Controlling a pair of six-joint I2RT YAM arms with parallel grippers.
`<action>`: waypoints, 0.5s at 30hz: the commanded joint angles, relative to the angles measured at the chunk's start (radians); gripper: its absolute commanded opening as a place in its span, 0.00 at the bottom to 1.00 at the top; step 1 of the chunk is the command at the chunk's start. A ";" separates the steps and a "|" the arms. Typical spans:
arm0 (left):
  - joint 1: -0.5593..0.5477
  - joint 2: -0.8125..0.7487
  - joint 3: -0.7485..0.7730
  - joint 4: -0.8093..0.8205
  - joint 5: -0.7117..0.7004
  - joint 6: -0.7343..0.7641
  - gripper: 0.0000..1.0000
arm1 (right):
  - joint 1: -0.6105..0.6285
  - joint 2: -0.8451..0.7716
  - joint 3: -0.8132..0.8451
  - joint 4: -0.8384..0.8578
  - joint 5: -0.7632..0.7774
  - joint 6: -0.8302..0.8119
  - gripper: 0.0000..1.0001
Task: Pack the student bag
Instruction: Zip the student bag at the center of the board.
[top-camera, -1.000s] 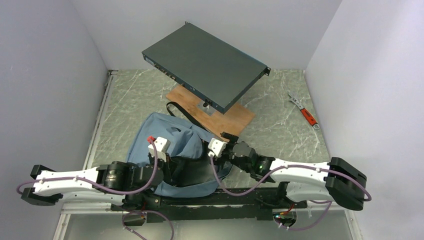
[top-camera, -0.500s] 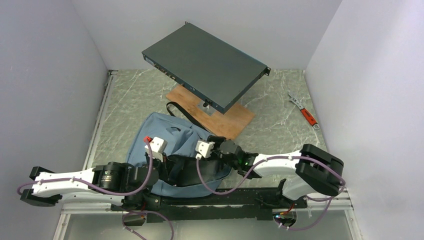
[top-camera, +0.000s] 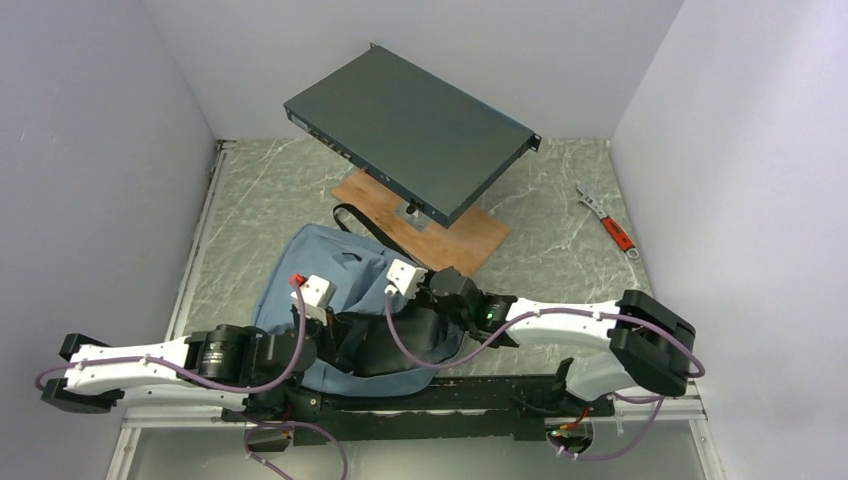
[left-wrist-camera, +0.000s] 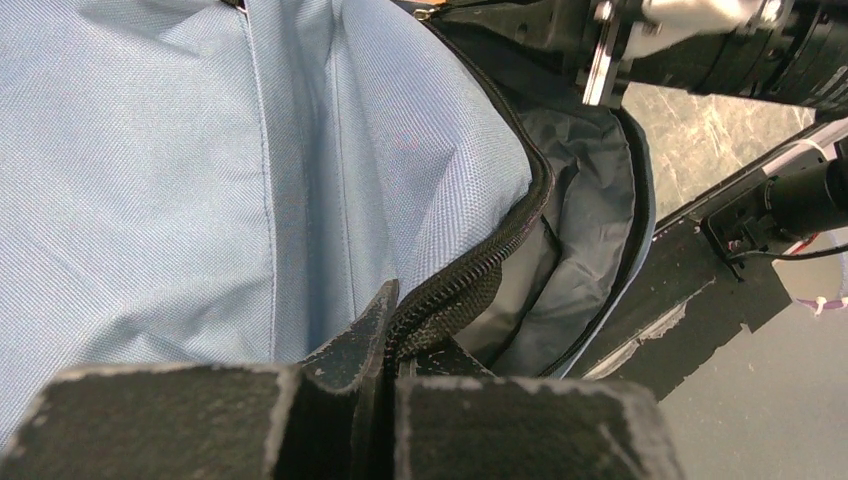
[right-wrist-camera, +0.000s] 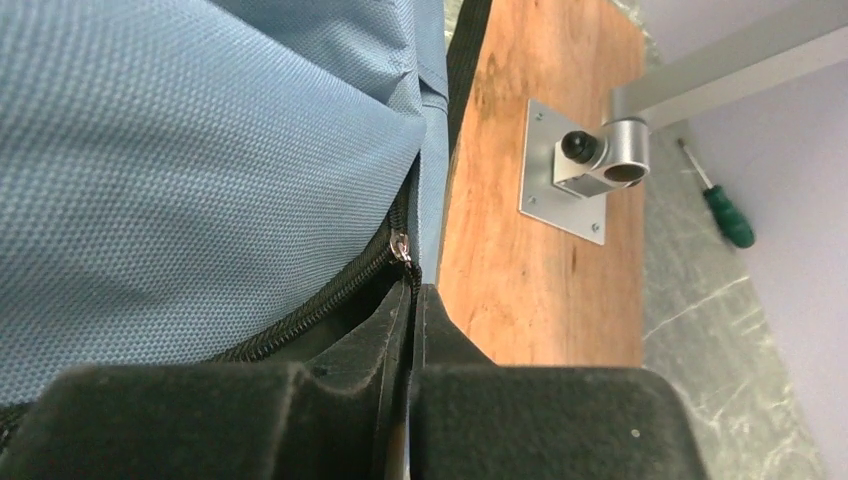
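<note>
Blue-grey fabric: the student bag (top-camera: 320, 262) is lying at the near middle of the table (top-camera: 560, 250), its mouth gaping toward the arm bases, just beside the wooden board (right-wrist-camera: 520, 260). Left gripper (left-wrist-camera: 392, 325) is pinching the zipper edge, pads pressed together. Right gripper (right-wrist-camera: 412, 305) is clamping the zipper tape beside the metal pull (right-wrist-camera: 402, 243). Risk: opposing tugs are likely straining the teeth, and thin fabric slipping free would let the mouth collapse.

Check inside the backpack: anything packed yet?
Through the open mouth of the backpack, the left wrist view shows only grey lining, no items. Deeper down is covered by the blue fabric fold and the left gripper clamping the zipper edge, so cannot tell.
</note>
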 joint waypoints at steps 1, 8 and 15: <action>-0.001 -0.001 -0.013 0.034 0.030 0.042 0.00 | -0.002 -0.074 0.066 -0.126 -0.046 0.115 0.01; -0.001 0.007 -0.032 0.141 0.150 0.169 0.04 | -0.024 -0.156 0.085 -0.263 -0.112 0.179 0.00; 0.000 0.012 0.001 0.315 0.490 0.486 0.95 | -0.056 -0.229 0.033 -0.261 -0.244 0.250 0.02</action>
